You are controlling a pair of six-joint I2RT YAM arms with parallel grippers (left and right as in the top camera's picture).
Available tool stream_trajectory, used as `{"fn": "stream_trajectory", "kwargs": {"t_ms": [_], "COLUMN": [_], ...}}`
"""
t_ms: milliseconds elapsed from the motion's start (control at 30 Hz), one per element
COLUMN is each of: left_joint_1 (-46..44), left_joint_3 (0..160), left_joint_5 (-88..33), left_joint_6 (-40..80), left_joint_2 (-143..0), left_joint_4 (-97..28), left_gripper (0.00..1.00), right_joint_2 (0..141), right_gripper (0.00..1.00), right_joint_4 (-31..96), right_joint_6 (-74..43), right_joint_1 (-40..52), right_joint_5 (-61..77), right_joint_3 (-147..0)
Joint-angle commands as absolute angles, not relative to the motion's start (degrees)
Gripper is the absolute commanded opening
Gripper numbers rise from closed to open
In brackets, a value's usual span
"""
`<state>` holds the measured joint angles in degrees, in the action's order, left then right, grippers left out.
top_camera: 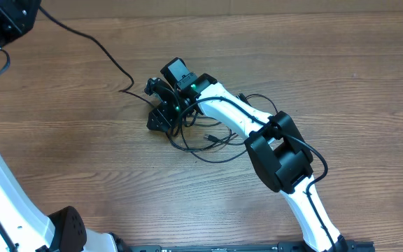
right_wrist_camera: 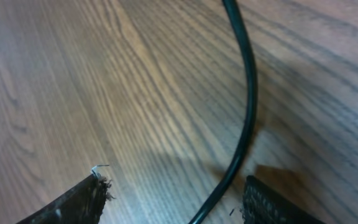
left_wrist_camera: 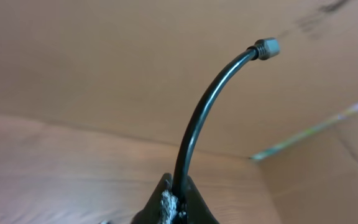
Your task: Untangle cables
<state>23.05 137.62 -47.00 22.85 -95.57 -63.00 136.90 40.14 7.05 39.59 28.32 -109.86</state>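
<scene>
Black cables (top_camera: 208,140) lie tangled at the middle of the wooden table (top_camera: 327,70), beneath our right gripper (right_wrist_camera: 176,186), whose jaws stand apart astride one strand (right_wrist_camera: 248,93) without pinching it. Our left gripper (left_wrist_camera: 174,199), far left, is clenched on a cable end (left_wrist_camera: 194,118), its plug (left_wrist_camera: 266,48) jutting free. We judge that pulling left before the right closes could drag the heap or tighten the knot; the off-centre strand may also slip out.
</scene>
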Motion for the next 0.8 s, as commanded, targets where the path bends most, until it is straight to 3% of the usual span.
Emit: {"fn": "stream_trajectory", "kwargs": {"t_ms": [0,133,200,267,300,367,500,700,767], "left_joint_1": [26.13,28.69,29.45,29.89,30.04,30.04,30.02,29.82,29.41], "left_joint_3": [138.17,138.17,138.17,138.17,138.17,138.15,138.15,138.10,138.10], "left_joint_5": [-64.10,-73.12,-75.50,-76.07,-75.79,-74.81,-68.97,-41.15,-34.22], "left_joint_6": [30.70,41.12,46.33,48.80,48.84,46.11,33.01,22.65,22.65], "left_joint_2": [-95.11,-95.11,-95.11,-95.11,-95.11,-95.15,-95.15,-95.26,-95.61], "left_joint_4": [-55.81,-44.16,-38.63,-35.22,-34.85,-36.29,-47.44,-70.87,-74.96], "left_gripper": [0.04,0.04,0.04,0.04,0.04,0.04,0.04,0.04,0.11], "right_joint_2": [137.08,137.08,137.08,137.08,137.05,136.59,133.75,128.70,126.96], "right_gripper": [0.70,0.70,0.63,0.37,0.04,0.04,0.04,0.04,0.04], "right_joint_4": [39.46,38.50,37.82,37.45,37.34,39.18,50.98,71.42,75.99], "right_joint_6": [6.83,6.81,6.79,5.58,2.42,-4.29,-4.73,-8.12,-9.98], "right_joint_1": [39.27,39.27,39.33,39.31,39.11,38.33,35.79,29.91,27.42], "right_joint_5": [26.37,26.39,26.41,26.52,26.61,28.18,29.36,29.39,29.28], "right_joint_3": [-109.86,-109.86,-109.86,-109.89,-110.26,-112.66,-121.82,-141.62,-147.17]}}
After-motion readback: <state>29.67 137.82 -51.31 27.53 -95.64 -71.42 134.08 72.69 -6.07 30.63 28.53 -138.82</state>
